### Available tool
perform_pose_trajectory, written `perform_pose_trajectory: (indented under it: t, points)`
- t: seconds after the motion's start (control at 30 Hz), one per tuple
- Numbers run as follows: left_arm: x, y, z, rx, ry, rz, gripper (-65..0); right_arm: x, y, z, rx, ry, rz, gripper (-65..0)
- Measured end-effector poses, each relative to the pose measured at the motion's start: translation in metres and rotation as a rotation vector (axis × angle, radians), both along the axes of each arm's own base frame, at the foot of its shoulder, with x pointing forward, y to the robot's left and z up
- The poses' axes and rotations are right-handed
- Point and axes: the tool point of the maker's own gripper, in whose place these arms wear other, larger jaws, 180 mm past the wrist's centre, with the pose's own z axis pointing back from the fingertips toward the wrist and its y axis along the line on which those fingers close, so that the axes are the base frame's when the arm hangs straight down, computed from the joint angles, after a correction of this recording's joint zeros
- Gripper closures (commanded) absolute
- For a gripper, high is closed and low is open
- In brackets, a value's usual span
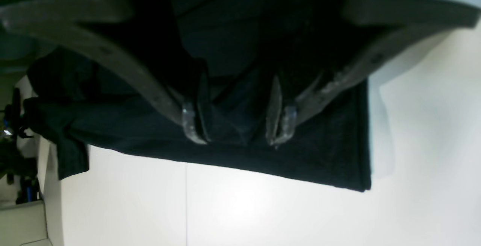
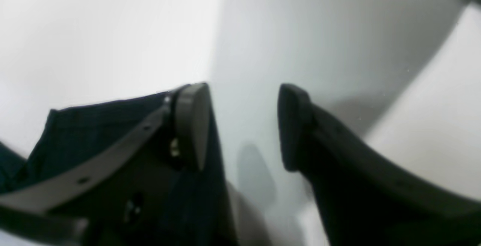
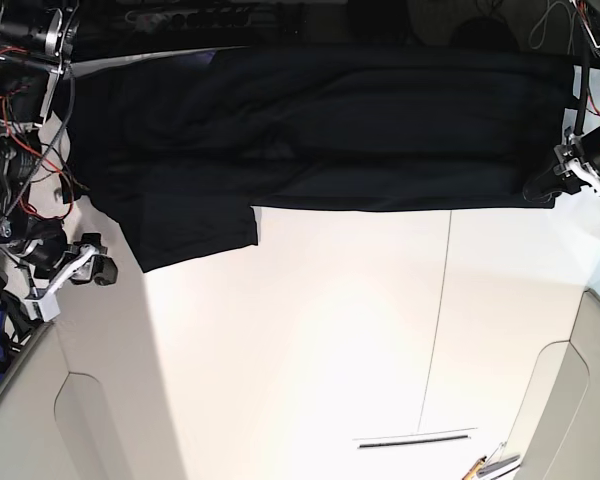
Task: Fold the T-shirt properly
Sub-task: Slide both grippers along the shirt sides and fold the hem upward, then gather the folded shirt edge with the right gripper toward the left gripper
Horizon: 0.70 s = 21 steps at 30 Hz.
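— Across the far edge of the white table [image 3: 310,340], what is seen of the T-shirt [image 3: 340,130]?

— It is spread as a long black band, plain side up, with no print showing. A lengthwise fold seems to have been made already: the near edge is straight for most of its run. One sleeve [image 3: 195,235] is left sticking out toward the middle of the table, on the side of the right arm.

— How is the cloth held?

— It is not held, as far as can be judged. The left gripper [image 1: 236,127] is seen from its wrist camera with its jaws spread, well above the dark cloth near a corner; nothing is pinched between the tips. The right gripper [image 2: 242,125] is also parted, with bare table seen through the gap and the shirt's edge lying behind one finger.

— And in the overhead view?

— The right gripper [image 3: 80,268] is found just off the sleeve side, the left gripper [image 3: 565,170] at the opposite end of the band.

— What is left to be done?

— The sleeve is yet to be tucked in, and the band is probably still to be folded crosswise.
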Motion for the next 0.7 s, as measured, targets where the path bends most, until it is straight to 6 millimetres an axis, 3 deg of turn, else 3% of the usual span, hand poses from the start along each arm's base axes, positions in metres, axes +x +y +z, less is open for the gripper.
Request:
perform_pose_trajectory:
  t: [0.13, 0.2, 0.27, 0.4, 0.47, 0.6, 0.7]
  points:
    - [0.000, 0.000, 0.000, -0.001, -0.001, 0.000, -27.2, -0.009, 0.025, -0.026, 0.027, 0.087, 0.067, -27.7]
    - [0.000, 0.000, 0.000, -0.003, -0.002, 0.000, -27.2, -0.014, 0.037, -0.030, 0.035, 0.125, 0.111, -17.0]
    - [0.001, 0.000, 0.001, -0.001, -0.004, 0.002, -27.2, -0.019, 0.051, -0.031, 0.066, 0.163, 0.153, -0.8]
    - [0.001, 0.000, 0.001, -0.002, -0.005, 0.002, -27.2, -0.030, 0.062, -0.028, 0.073, 0.207, 0.203, 0.0]
    - [0.001, 0.000, 0.001, -0.001, -0.004, 0.002, -27.2, -0.030, 0.063, -0.015, 0.058, 0.190, 0.224, 0.0]
    - [0.001, 0.000, 0.001, -0.002, -0.005, 0.003, -27.2, -0.030, 0.076, 0.031, 0.006, 0.040, 0.292, 0.0]
    - [0.001, 0.000, 0.001, -0.002, -0.008, 0.003, -27.2, -0.061, 0.098, 0.048, -0.040, -0.026, 0.367, 0.0]
